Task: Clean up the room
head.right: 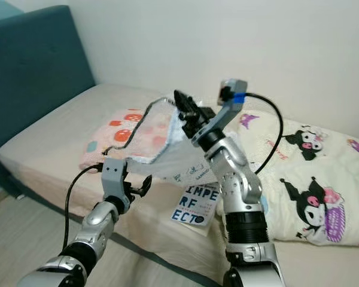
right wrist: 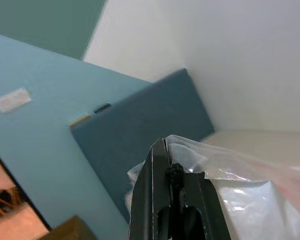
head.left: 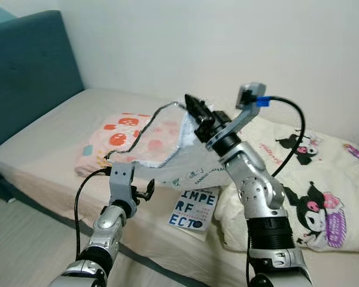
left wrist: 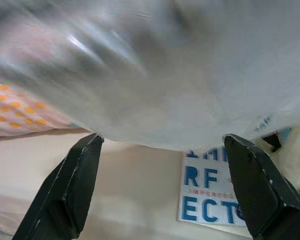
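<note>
A big bed (head.left: 42,149) with a pale sheet, pushed up against a white wall (head.left: 227,48), with a dark blue-green headboard (head.left: 24,72) at one end. On the bed, at the right, a cream blanket (head.left: 323,191) with black and pink cartoon pictures. Farther back, toward the headboard, a pink pillow (head.left: 116,140) with orange and red spots. Held up in the air over the middle of the bed, a clear plastic bag (head.left: 185,164) with a black cord along its top edge, hanging down in front of the pillow. Under the bag, at the edge of the bed, a white card (head.left: 194,209) with big blue letters, lying flat, just beside the blanket. Up high, the right gripper (head.left: 194,110), fingers squeezed tight together on the top edge of the bag. Lower down, near the bed's edge, the left gripper (left wrist: 160,185), fingers spread wide apart just under the bottom of the bag, holding nothing, with the card showing between them.
</note>
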